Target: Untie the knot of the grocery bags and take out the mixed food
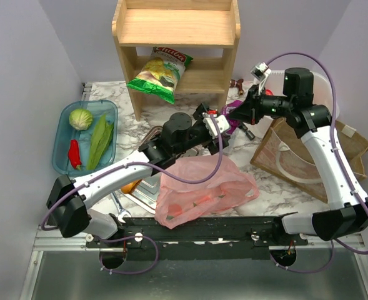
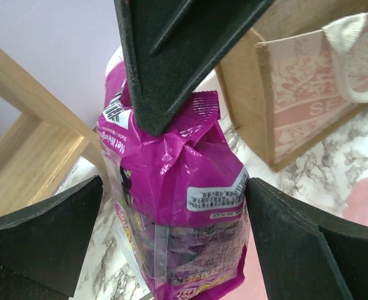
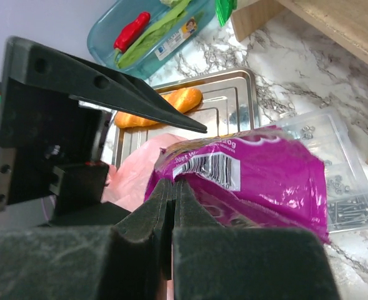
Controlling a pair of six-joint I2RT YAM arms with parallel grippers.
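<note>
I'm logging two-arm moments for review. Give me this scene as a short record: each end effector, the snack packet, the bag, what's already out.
Right end effector: shut on the purple snack packet, at its top edge
Left end effector: open, one finger either side of that packet
Pink plastic bag: slumped on the table, near side, reddish items showing inside
Blue tray: cabbage, red pepper, leafy vegetable
Wooden shelf: crisp packet

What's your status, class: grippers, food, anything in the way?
Right gripper shut on purple snack packet. Left gripper open, straddling it. Pink bag lying below; nothing blocking.
</note>
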